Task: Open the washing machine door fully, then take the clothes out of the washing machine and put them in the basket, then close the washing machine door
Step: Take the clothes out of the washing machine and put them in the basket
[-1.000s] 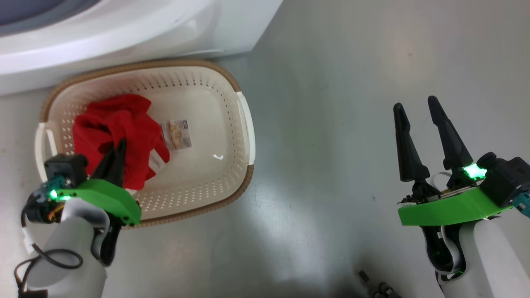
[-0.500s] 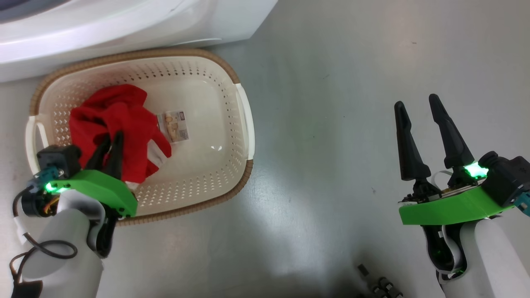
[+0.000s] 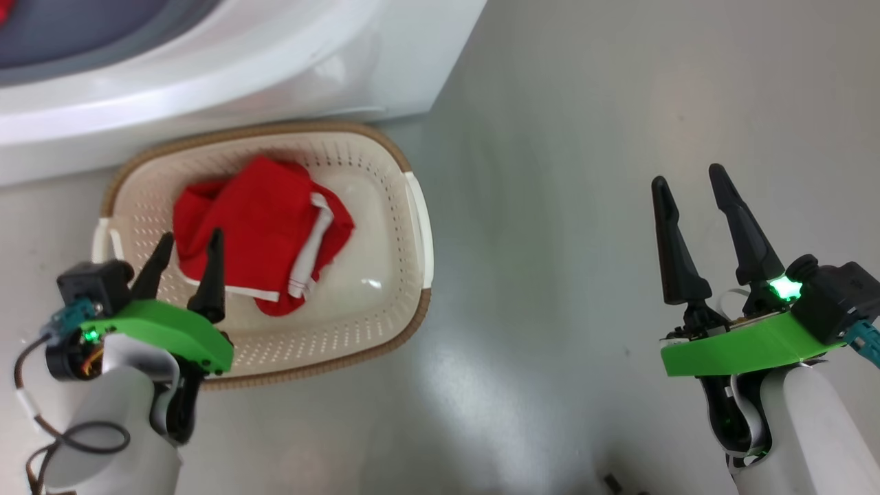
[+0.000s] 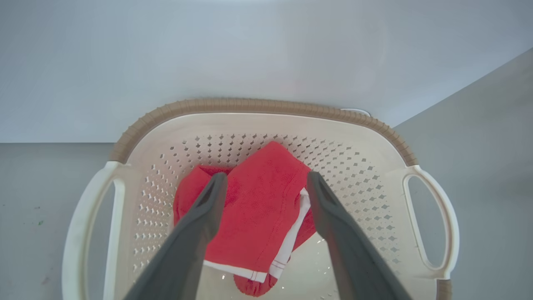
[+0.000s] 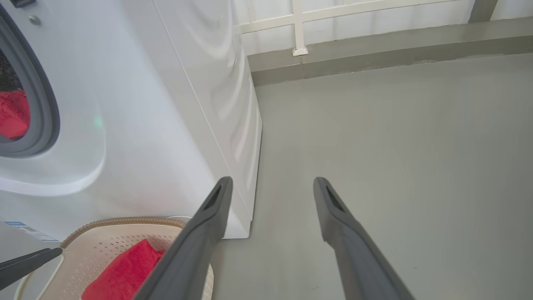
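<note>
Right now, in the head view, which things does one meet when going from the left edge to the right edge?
left gripper, open → red clothes → right handle of the basket → bare grey floor → right gripper, open

Washing machine (image 3: 275, 62) hems basket (image 3: 371, 323) behind; floor (image 3: 584, 172) rightward apparently open.

Clothes (image 3: 265, 230) in basket (image 3: 412, 289)
</note>
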Available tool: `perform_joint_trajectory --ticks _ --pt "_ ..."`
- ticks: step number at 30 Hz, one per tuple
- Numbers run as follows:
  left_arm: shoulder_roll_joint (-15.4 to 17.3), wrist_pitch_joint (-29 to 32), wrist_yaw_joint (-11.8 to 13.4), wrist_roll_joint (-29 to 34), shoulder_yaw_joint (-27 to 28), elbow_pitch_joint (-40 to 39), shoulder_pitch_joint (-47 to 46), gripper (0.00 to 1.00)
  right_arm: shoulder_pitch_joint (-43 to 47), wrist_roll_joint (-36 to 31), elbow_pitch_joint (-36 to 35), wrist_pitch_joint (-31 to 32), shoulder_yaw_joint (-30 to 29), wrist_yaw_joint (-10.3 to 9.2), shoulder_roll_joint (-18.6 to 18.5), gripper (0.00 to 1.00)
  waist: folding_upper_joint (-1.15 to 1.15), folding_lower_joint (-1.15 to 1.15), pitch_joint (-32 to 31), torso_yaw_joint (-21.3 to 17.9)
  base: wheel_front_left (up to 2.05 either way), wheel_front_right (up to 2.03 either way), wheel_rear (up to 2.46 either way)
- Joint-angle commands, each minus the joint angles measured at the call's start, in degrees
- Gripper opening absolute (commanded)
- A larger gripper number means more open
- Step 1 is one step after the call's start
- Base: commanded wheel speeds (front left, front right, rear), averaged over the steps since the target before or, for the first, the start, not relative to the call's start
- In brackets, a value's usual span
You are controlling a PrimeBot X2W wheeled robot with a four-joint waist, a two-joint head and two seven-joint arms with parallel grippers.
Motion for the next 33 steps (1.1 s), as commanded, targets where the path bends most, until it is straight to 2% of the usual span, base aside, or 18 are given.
perform_joint_trajectory --ticks 1,19,33 --pt "1.3 -0.3 -0.3 -0.1 2.3 -2.0 2.9 1.0 1.2 -0.6 -0.8 -0.4 0.9 0.36 -0.4 1.0 0.0 0.0 -3.4 0.9 0.0 0.0 0.0" --pt "-2.8 -0.3 -0.3 7.5 12.7 -19.9 17.1 1.0 8.5 -2.8 2.6 -0.4 0.2 0.36 -0.4 1.0 0.0 0.0 -20.7 4.2 0.0 0.0 0.0" --pt "-5.3 -0.3 -0.3 12.2 17.6 -33.9 27.6 1.0 14.7 -3.6 2.9 -0.4 -1.3 0.36 -0.4 1.0 0.0 0.0 -28.7 5.5 0.0 0.0 0.0"
